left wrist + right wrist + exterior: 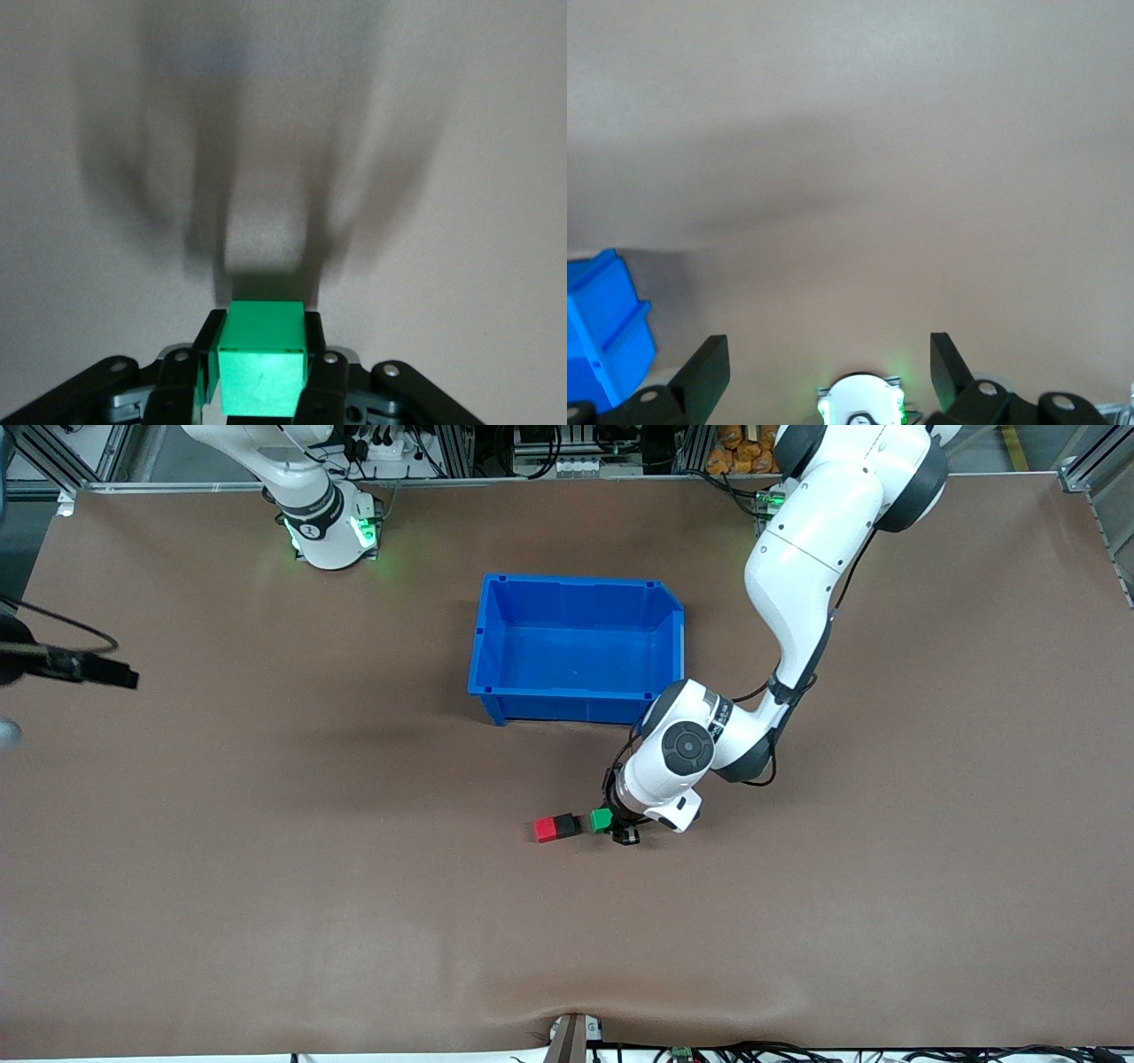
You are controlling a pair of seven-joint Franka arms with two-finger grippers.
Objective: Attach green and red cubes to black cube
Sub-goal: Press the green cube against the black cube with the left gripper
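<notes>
Low in the middle of the front view, the left gripper (617,825) has its fingers pinched on the green cube (601,819), holding it right at the table surface. Just beside it, toward the right arm's end of the table, sit the black cube (565,825) and the red cube (546,830), touching each other as a joined pair. A narrow gap seems to separate green from black, though I can't be sure from here.

In the left wrist view the green cube (260,369) sits squarely between the two fingers (317,359), with only bare table ahead of it.

My worry is the last small slide. If the green cube meets the black one off-square or too low, it could shove the red-black pair along the mat instead of seating. Nothing braces that pair. A tilt in the grip could also leave the faces only partly mated.

The right gripper (829,363) is moving with its fingers spread wide above bare table, a corner of the blue bin (602,328) at the lower left of its view.

I can read no writing or labels on the cubes or the bin; the markings on the arm's joints are too small.
</notes>
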